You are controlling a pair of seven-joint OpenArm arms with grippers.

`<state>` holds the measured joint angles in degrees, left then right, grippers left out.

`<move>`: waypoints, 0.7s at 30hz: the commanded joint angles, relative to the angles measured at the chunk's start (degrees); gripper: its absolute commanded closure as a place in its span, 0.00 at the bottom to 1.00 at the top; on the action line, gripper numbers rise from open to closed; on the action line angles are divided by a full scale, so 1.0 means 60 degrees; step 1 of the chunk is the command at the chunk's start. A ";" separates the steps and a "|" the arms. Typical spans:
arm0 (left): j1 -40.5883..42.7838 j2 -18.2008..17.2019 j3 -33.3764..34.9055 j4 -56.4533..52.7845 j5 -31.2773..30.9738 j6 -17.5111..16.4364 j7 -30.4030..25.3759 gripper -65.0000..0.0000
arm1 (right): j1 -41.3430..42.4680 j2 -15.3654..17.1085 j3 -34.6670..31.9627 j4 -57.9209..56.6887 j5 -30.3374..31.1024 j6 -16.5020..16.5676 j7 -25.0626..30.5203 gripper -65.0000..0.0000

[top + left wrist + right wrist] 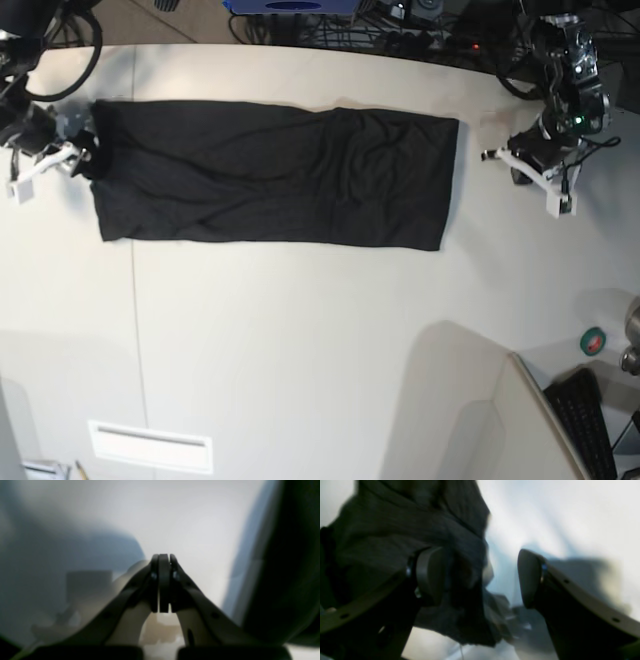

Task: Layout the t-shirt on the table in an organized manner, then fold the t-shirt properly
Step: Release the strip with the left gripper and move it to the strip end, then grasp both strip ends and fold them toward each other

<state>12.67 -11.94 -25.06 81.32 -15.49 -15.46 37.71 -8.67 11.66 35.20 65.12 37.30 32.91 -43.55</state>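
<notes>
The table [300, 340] is off-white, with a thin dark seam [133, 300] running front to back near its left side. The t-shirt [270, 175] lies flat as a long black band across the far half of the table, parallel to the far edge, spanning from the far-left corner area toward the far-right. The right gripper [480, 577] sits at the band's left end; its pads stand apart, one pad [430, 575] above bunched black fabric. The left gripper [163, 562] is moving above the table just beyond the band's right end, apart from the cloth, pads pressed together on nothing.
</notes>
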 commanded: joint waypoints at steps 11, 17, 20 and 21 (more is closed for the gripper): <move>-0.0844 -0.0126 0.2162 -0.1458 -0.0049 0.0021 -0.1062 1.00 | 0.0118 -0.0075 -0.1493 0.0055 0.0047 0.1058 0.0042 0.38; -0.1356 -0.0009 0.2455 -0.1956 -0.0049 0.0021 -0.1092 1.00 | 0.0719 -0.0017 -0.1522 -0.0781 0.0047 0.1058 0.0057 0.38; -0.1576 0.0005 0.2733 -0.1971 -0.0049 0.0021 -0.1092 1.00 | 0.1056 -0.0002 -0.1522 -0.1396 0.0047 0.1058 0.0057 0.46; -0.1649 0.0005 0.2865 -0.1971 -0.0049 0.0021 -0.1092 1.00 | 0.1144 -0.0002 -0.1522 -0.1528 0.0047 0.1058 0.0057 0.53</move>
<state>3.09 -11.66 -7.77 69.10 -15.90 -15.22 30.57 -1.67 11.20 26.02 55.68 38.85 39.92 -41.93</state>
